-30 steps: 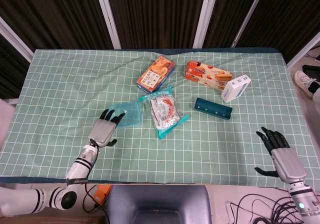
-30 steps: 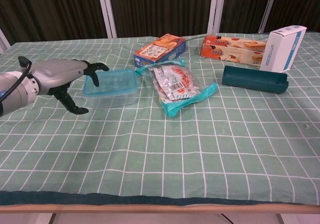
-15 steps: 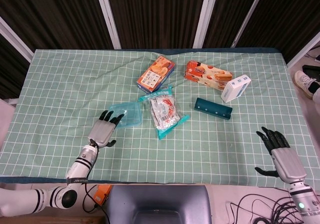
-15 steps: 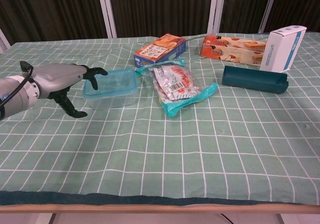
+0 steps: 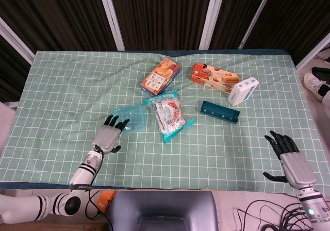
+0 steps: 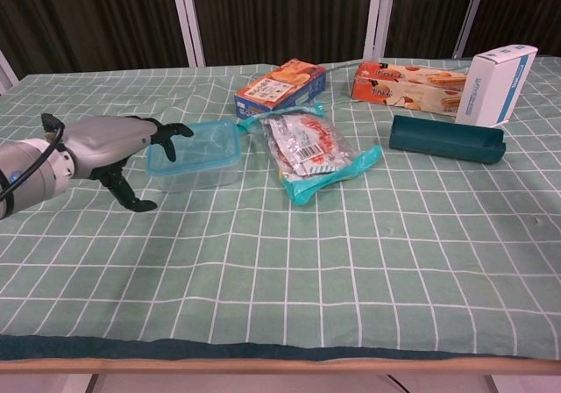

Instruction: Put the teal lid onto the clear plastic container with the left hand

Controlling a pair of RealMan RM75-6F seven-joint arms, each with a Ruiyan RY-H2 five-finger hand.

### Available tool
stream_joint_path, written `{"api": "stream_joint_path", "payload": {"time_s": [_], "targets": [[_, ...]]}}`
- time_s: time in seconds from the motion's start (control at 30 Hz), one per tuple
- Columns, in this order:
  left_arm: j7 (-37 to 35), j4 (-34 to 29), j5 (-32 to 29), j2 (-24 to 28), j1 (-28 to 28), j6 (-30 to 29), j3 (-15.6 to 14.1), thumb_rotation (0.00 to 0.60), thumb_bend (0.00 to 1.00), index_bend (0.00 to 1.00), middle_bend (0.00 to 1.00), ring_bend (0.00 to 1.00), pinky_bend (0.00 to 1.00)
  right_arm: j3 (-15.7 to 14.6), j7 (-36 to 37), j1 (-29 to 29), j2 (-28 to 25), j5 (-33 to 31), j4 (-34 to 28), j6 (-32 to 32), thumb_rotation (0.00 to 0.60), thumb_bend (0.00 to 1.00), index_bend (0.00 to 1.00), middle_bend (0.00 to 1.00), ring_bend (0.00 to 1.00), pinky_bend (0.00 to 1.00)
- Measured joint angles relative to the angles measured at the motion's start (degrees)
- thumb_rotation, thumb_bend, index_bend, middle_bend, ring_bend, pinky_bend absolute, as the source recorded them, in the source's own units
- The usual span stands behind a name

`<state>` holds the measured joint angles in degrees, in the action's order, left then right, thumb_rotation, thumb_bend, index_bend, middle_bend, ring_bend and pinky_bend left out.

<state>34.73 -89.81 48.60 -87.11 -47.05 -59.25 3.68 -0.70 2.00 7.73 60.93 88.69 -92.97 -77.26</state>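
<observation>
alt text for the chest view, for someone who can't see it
The robot's left hand, fingers apart and holding nothing, reaches from the left toward a clear container with its teal lid on top, on a green checked tablecloth. To the right lie a snack bag, a dark teal box, two biscuit boxes and a white carton.

A green checked cloth (image 5: 62, 86) covers the counter, and a teal-edged snack packet (image 5: 169, 115) lies near its middle. Behind the packet sits an orange biscuit box (image 5: 160, 76); right of that box lie an orange-and-white cracker box (image 5: 214, 77) and a white-and-blue carton (image 5: 243, 91). A dark teal rectangular case (image 5: 219, 111) rests right of the packet.
</observation>
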Motion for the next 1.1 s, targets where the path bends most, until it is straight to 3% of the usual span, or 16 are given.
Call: {"api": "stream_joint_path", "payload": {"time_s": [0.7,1.1], "targets": [[-3.8,1.0,6.5,0.0,1.0,-2.3,3.0,0.6,0.25,0.0,0.23,0.0,0.0,-0.1,0.0,0.0,-0.1,0.2,-0.1,-0.1,0.6,0.16,0.0,0.0,0.0,0.0],[-6.0,8.8,-3.1,-1.8,-2.7,6.0,8.5,0.6,0.4,0.0,0.24,0.0,0.0,0.0,0.7,-0.1,-0.4,0.0,0.0,-0.2,0.6,0.16,0.0,0.0,0.0,0.0]]}}
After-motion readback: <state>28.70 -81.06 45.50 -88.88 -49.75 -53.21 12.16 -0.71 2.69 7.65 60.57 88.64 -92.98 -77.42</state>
